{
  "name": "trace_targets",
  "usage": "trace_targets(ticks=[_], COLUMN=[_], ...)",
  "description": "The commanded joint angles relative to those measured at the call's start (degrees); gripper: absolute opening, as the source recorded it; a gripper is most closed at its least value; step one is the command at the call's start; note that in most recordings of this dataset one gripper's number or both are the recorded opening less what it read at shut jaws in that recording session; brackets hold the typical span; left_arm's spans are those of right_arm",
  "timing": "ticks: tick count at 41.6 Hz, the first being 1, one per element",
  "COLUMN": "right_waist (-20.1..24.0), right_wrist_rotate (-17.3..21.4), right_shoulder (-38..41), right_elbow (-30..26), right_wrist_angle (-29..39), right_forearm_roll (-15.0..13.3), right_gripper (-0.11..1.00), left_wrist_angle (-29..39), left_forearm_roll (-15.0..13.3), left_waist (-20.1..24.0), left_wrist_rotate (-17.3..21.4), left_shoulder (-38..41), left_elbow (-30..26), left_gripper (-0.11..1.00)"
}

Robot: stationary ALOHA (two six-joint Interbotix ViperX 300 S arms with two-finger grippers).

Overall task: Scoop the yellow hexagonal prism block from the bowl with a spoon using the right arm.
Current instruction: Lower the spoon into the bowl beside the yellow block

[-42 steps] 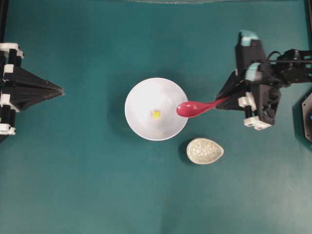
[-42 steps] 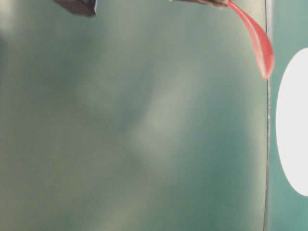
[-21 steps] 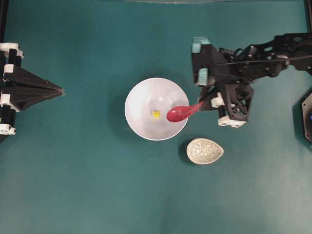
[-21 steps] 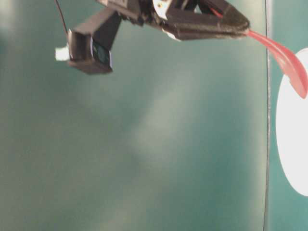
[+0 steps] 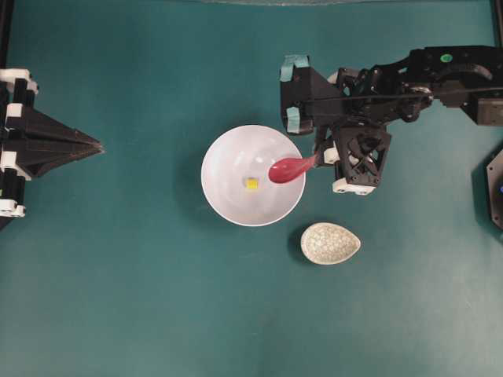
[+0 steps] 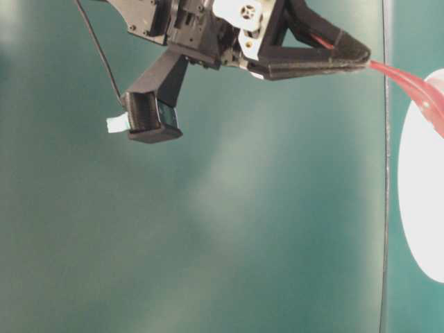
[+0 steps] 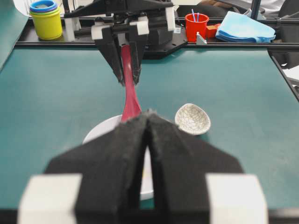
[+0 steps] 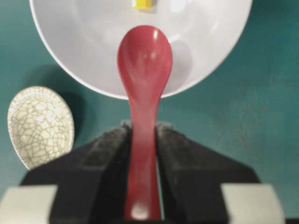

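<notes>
Looking down from above, you see a green table (image 5: 141, 298) with your right arm (image 5: 409, 78) reaching in from the right side. The big white bowl (image 5: 228, 196) sits near the middle of the table. Your left gripper (image 5: 98, 146) waits far off at the left edge, and its black fingers (image 7: 126, 154) are pressed together with nothing in them. Your right gripper (image 5: 318, 159) squeezes the handle of the pink-red spoon (image 5: 289, 168) between its two fingers (image 8: 110, 158). The spoon's scoop hangs over the right side of the bowl. A small speckled egg-shaped dish (image 5: 330, 243) sits just beside the bowl, below the gripper. The tiny yellow hexagonal prism block (image 5: 251, 183) lies inside the bowl, a little left of the scoop and not touching it.
</notes>
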Motion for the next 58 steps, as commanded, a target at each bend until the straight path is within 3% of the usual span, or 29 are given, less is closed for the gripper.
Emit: trace_targets(ticks=[1, 58], right_waist=[0.2, 1.7], right_wrist_rotate=[0.0, -0.3], right_shoulder=[-0.3, 8.4], right_elbow=[-1.8, -5.9], right_wrist_angle=[0.6, -0.4], right_forearm_roll=[-0.1, -0.1], right_gripper=[0.24, 0.24], left_wrist_angle=[-0.3, -0.3], left_forearm_roll=[0.2, 0.2], left_waist=[0.0, 0.0], left_wrist_rotate=[0.1, 0.2], left_shoulder=[0.4, 0.4], left_elbow=[-1.3, -1.3], left_gripper=[0.00, 0.00])
